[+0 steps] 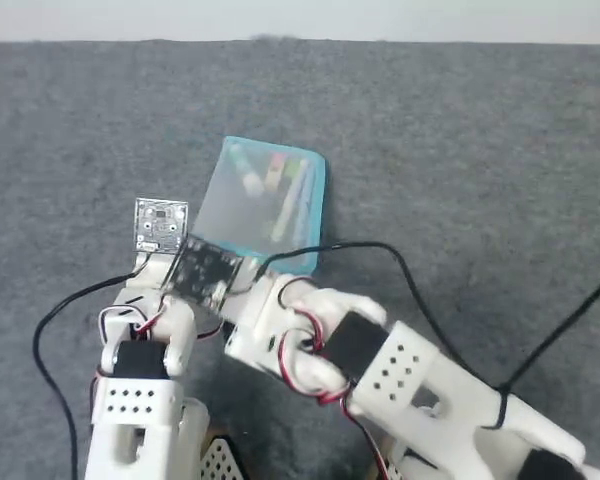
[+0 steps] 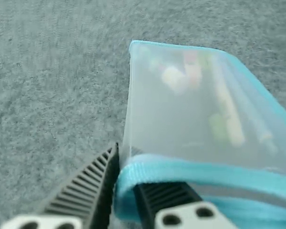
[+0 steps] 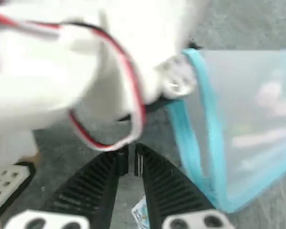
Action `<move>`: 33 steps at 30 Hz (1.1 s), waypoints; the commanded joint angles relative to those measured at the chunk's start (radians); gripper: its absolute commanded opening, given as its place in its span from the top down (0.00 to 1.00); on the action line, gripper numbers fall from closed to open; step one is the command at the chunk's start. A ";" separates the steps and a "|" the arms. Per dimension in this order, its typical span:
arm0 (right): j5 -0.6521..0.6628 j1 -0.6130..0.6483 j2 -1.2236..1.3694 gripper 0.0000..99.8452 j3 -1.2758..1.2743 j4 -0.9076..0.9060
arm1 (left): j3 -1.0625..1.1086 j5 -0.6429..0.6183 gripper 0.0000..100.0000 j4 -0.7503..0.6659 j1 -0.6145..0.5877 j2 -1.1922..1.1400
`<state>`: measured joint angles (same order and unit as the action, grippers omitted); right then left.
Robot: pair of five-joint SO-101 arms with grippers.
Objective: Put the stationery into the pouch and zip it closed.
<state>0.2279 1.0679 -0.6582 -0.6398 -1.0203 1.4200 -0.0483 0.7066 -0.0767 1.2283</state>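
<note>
Pouch (image 1: pixel 265 200) lies flat about mid-table (image 1: pixel 480 150), well in from the far edge, its zip side toward the arms. Stationery (image 1: pixel 280 190) is already inside; I see coloured pens and a pale piece through the clear wall. Loading looks done to me.

Zip band (image 2: pixel 205 174): the teal edges stand apart where I can see them. I can't confirm the full run or find the slider, but I count the zip as still open.

Left gripper (image 2: pixel 126 167): jaws narrow, pinching the near corner of the pouch at the zip band. I read this as a bracing hold.

Right gripper (image 3: pixel 131 152): jaws down to a thin slit, just beside the zip edge but apart from it. A pale sliver sits in the slit; I can't tell whether that is the pull tab.
</note>
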 commanded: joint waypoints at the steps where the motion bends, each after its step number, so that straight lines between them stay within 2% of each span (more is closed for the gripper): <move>1: -0.003 0.012 -0.096 0.99 0.025 -0.035 | -0.058 -0.035 0.99 -0.015 -0.044 -0.008; 5: -0.012 -0.143 -0.117 0.99 -0.091 -0.051 | -0.082 -0.072 0.99 -0.014 -0.132 -0.006; 9: -0.015 -0.305 -0.128 0.99 -0.187 -0.051 | -0.077 -0.071 0.99 -0.014 -0.129 -0.006; 11: -0.018 -0.338 -0.119 0.98 -0.222 -0.039 | -0.077 -0.075 0.99 -0.015 -0.120 -0.006; 17: -0.140 -0.268 -0.119 0.82 -0.368 0.159 | -0.076 -0.077 0.99 -0.015 -0.109 -0.008; 21: -0.144 -0.219 -0.119 0.76 -0.373 0.196 | -0.076 -0.075 0.99 -0.015 -0.109 -0.009; 30: -0.149 -0.216 -0.067 0.76 -0.370 0.346 | -0.076 -0.075 0.99 -0.014 -0.109 -0.006; 33: -0.144 -0.214 -0.013 0.84 -0.350 0.351 | -0.076 -0.075 0.99 -0.014 -0.107 -0.011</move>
<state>0.0913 0.8500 -0.7027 -1.0219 -0.6981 1.4200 -0.1036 0.7066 -0.1933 1.2283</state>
